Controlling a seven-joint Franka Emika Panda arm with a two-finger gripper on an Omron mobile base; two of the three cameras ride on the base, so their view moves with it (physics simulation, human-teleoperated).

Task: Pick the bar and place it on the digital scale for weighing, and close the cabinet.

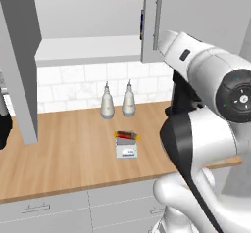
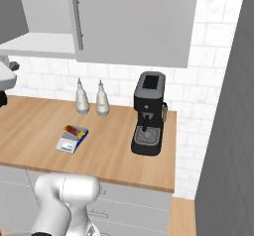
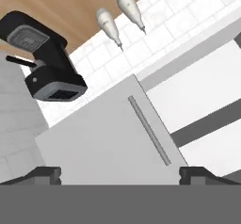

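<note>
The yellow-orange bar (image 1: 126, 135) (image 2: 74, 130) lies on top of the small digital scale (image 1: 126, 151) (image 2: 68, 143), mid-counter. The grey wall cabinet stands open. Its left door (image 1: 19, 60) is swung wide, and its right door (image 1: 153, 21) (image 2: 134, 22) (image 3: 103, 138) with a long thin handle (image 3: 149, 130) is shut. In the rolled hand view my gripper (image 3: 120, 176) is open with nothing between its fingertips (image 3: 44, 173). It faces the right door's front, a short way off and near the handle. White shelves show beside that door.
Two white bottles (image 1: 117, 101) (image 2: 92, 100) (image 3: 120, 18) stand by the tiled backsplash. A black coffee machine (image 2: 148, 113) (image 3: 44, 53) sits at the counter's right end next to a grey side wall (image 2: 228, 131). Light-grey drawers (image 1: 59, 210) run under the counter.
</note>
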